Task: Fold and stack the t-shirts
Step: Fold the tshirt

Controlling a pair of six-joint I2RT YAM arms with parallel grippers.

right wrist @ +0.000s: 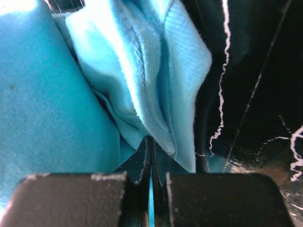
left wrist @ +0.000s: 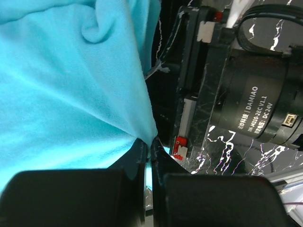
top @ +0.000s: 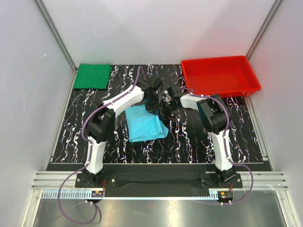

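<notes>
The light cyan-blue t-shirt (top: 144, 124) lies partly folded in the middle of the table, its far edge lifted. My left gripper (top: 155, 100) is shut on a pinch of that edge; in the left wrist view the cloth (left wrist: 71, 85) runs down into the closed jaws of the left gripper (left wrist: 150, 151). My right gripper (top: 166, 101) is shut on the same shirt close beside it, with bunched cyan cloth (right wrist: 142, 80) between the tips of the right gripper (right wrist: 152, 144). The dark green t-shirt (top: 93, 75) lies folded flat at the far left corner.
A red plastic tray (top: 220, 75) stands at the far right corner. The two wrists are nearly touching above the black marbled table (top: 189, 142). White walls close in the table on three sides.
</notes>
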